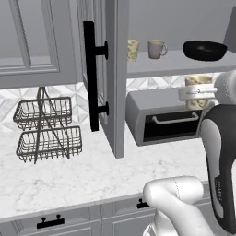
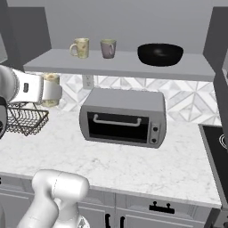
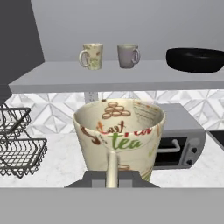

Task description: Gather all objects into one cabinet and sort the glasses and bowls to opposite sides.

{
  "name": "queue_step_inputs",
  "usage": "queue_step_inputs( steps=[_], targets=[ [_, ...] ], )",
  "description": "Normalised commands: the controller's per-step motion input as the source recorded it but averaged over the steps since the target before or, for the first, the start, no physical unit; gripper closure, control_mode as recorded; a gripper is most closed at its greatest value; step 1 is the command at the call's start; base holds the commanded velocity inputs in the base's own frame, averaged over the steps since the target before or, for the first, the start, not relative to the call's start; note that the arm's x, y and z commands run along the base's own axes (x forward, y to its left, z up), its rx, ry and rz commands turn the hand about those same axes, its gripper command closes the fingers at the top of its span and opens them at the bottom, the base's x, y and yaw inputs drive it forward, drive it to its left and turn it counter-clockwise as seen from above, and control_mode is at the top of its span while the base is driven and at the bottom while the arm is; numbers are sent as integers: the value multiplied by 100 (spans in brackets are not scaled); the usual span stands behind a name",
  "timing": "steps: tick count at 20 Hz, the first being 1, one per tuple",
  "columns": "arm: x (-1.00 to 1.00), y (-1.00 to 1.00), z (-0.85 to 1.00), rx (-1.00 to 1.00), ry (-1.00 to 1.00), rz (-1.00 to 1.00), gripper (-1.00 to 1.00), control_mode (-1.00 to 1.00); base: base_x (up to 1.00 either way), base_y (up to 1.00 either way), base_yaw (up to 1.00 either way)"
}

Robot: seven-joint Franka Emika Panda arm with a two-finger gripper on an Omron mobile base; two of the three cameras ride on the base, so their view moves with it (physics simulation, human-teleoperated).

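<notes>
Cream tea-printed cup [image 3: 119, 135] clamped by its handle in the shut gripper [image 3: 112, 177], below the cabinet shelf [image 2: 120, 64] bearing floral cup [image 2: 80, 47], taupe cup [image 2: 108, 48] and black bowl [image 2: 160, 54]; risk of rim striking shelf edge during lift.

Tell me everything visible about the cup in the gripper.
The cup is cream with a printed pattern and the word "tea" in green; it looks ceramic. It is upright, open mouth up, apparently empty, its handle turned toward the hand. The gripper is shut on that handle, holding it in the air above the counter, below the shelf and in front of the toaster oven.
</notes>
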Motion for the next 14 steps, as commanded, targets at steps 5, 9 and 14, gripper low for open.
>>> queue_step_inputs(
  steps=[5, 9, 14],
  targets=[
    [42, 0, 60, 0, -1, 0, 100, -100, 0, 0, 0],
    [57, 0, 27, 0, -2, 0, 100, -100, 0, 0, 0],
    [50, 2, 1, 0, -3, 0, 100, -100, 0, 0, 0]
  ],
)
